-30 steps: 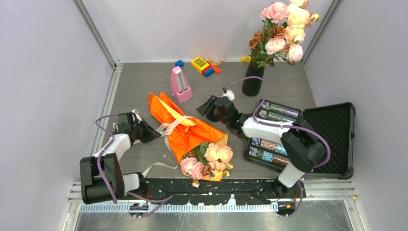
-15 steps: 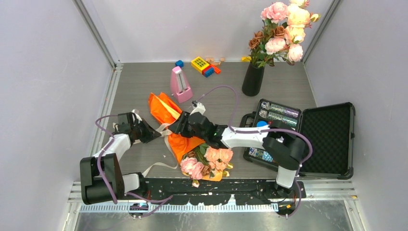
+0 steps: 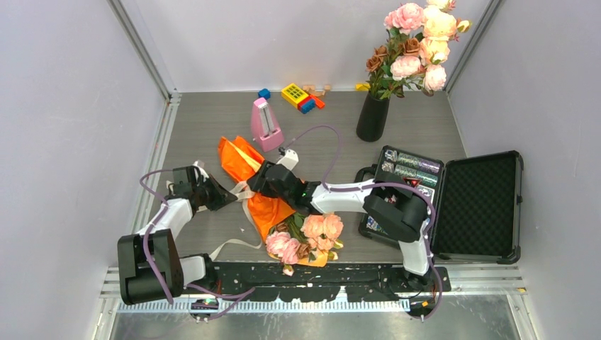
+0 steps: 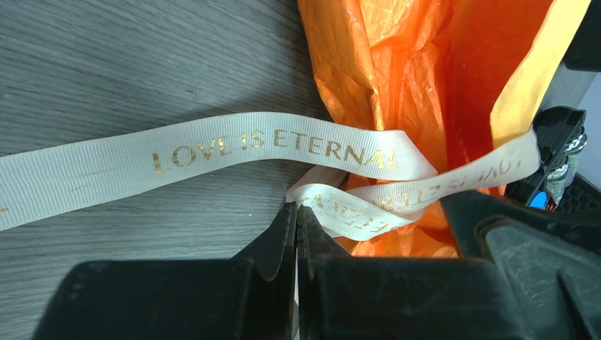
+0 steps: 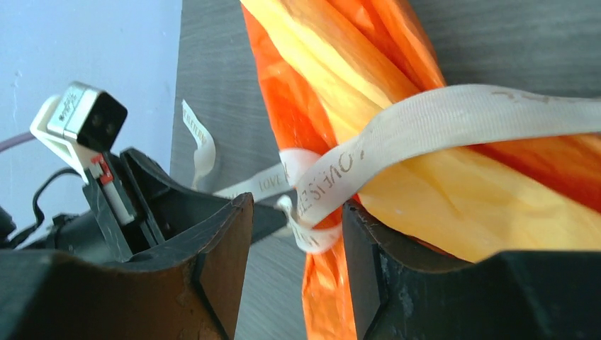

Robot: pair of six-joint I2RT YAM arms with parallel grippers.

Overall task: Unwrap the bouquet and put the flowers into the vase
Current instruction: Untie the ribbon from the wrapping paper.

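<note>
A grey wood-grain table [image 3: 212, 120] fills the top view. At its right side lies an open black case [image 3: 482, 205], its lid flat and its tray full of small patterned pieces.

The bouquet [image 3: 271, 211] lies slantwise in the middle of the view. The orange paper points to the upper left, and the pink and peach roses [image 3: 312, 230] are at the lower centre, inside the wrap.

The black vase [image 3: 372, 117] stands upright at the upper right, well apart from the bouquet, with a separate bunch of pink and cream flowers [image 3: 418, 42] in it. A pink metronome [image 3: 265, 124] stands just above the paper's tip, and coloured toy blocks [image 3: 298, 95] lie by the back wall.

A cream ribbon [image 4: 212, 152] with gold lettering crosses the wrap, and one tail trails toward the lower left.

The right gripper [image 5: 298, 212] comes in from the right over the middle of the wrap. Its jaws are apart, with the ribbon's knot and a fold of orange paper in the gap.

The left gripper [image 4: 296, 212] sits at the left of the bouquet with its fingers pressed together. Its tips are at the ribbon's loop, with ribbon pinched between them.
</note>
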